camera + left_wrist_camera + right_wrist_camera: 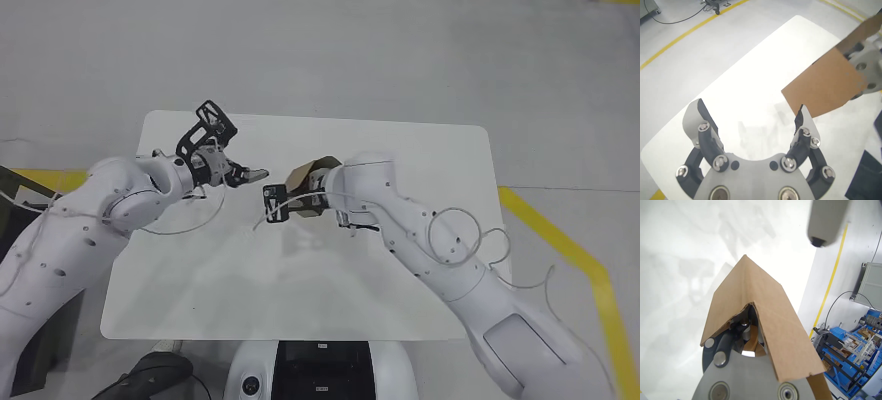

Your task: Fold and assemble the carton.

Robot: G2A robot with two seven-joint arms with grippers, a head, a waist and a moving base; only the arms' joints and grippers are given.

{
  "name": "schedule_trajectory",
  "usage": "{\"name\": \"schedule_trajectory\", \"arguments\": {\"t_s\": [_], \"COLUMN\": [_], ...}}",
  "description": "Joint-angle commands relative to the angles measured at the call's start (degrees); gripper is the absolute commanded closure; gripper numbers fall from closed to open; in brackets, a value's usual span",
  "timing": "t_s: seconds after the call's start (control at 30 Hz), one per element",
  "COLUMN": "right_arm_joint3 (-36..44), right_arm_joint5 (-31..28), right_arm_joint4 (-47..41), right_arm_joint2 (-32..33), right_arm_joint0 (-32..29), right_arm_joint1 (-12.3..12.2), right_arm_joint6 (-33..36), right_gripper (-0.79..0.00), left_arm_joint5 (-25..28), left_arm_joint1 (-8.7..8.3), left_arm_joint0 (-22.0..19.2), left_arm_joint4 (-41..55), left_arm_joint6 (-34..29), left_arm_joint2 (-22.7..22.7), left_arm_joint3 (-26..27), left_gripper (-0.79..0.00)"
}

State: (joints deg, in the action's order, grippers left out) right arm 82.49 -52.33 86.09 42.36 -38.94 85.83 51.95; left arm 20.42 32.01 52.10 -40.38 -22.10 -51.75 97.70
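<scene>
The brown cardboard carton (308,178) is held above the middle of the white table (300,290), partly folded into a ridge. My right gripper (322,192) is shut on it. In the right wrist view the carton (753,306) drapes over that gripper like a roof and hides its fingertips. From the left wrist view a flat panel of the carton (821,89) shows, with the right gripper (857,56) clamped at its far edge. My left gripper (750,103) is open and holds nothing, a short way left of the carton. One of its fingertips (800,111) is near the panel's lower corner.
The table top (753,66) around both grippers is bare. Yellow floor tape (560,240) runs beside the table. Blue racks with parts (853,344) and a grey cabinet (868,283) stand on the floor off the table.
</scene>
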Motion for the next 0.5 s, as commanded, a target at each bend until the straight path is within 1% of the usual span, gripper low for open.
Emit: {"name": "schedule_trajectory", "arguments": {"t_s": [0.0,0.13,0.3,0.4,0.47], "right_arm_joint3": [-0.56,-1.13,-1.0,-0.19,0.53], "right_arm_joint5": [-0.99,-3.3,-5.67,-5.67,-5.67], "right_arm_joint4": [0.24,2.13,3.2,2.92,3.08], "right_arm_joint2": [0.3,-0.55,-1.99,-2.89,-3.67], "right_arm_joint0": [0.73,2.16,2.5,2.12,1.73], "right_arm_joint1": [-0.42,-1.1,-1.54,-1.73,-1.9], "right_arm_joint6": [-0.99,-3.3,-5.68,-6.42,-7.05], "right_gripper": [0.0,0.0,0.0,0.0,0.0], "left_arm_joint5": [2.33,9.2,19.73,24.94,26.92], "left_arm_joint1": [0.0,-0.14,-0.54,-0.51,-0.3], "left_arm_joint0": [0.7,1.44,2.39,2.36,1.94], "left_arm_joint4": [-4.15,-7.97,-13.48,-14.44,-15.08], "left_arm_joint6": [0.76,2.23,5.28,6.53,7.06], "left_arm_joint2": [0.16,-0.29,-1.1,-1.36,-1.36], "left_arm_joint3": [-0.63,-1.32,-1.21,-1.83,-2.09], "left_gripper": [-0.785,-0.785,-0.785,-0.785,-0.785]}}
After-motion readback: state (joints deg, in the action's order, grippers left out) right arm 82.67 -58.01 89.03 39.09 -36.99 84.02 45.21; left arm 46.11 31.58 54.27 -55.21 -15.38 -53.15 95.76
